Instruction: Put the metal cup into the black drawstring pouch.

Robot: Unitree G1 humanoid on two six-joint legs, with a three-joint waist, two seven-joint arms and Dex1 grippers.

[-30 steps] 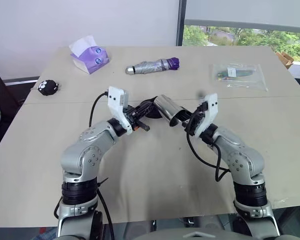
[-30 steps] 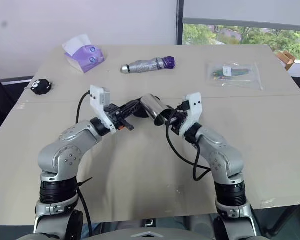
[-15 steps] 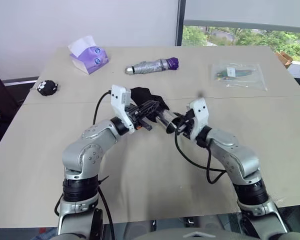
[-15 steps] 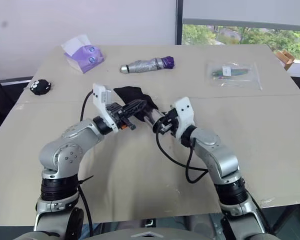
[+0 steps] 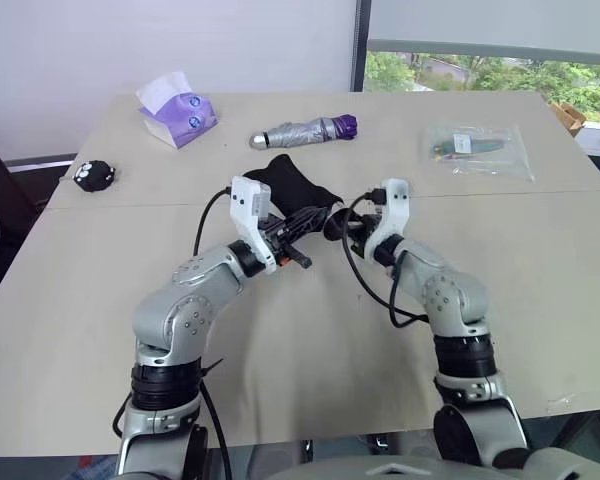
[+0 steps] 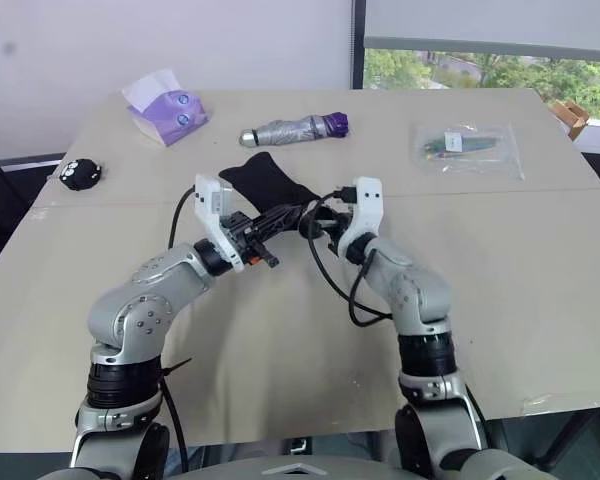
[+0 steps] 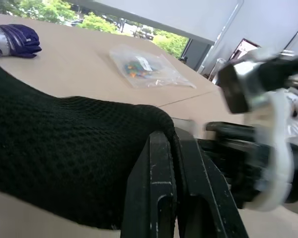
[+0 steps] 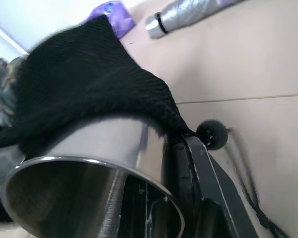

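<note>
Right wrist view: shiny metal cup (image 8: 89, 168) half-sleeved in black drawstring pouch (image 8: 89, 84).

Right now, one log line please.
cup: partly in pouch | left end effector: shut on pouch | right end effector: shut on cup

No readable text anywhere. White label on the clear plastic bag (image 5: 479, 150), table's 1 o'clock, too small to read; marks on the tissue pack (image 5: 179, 111), 11 o'clock, illegible.
</note>
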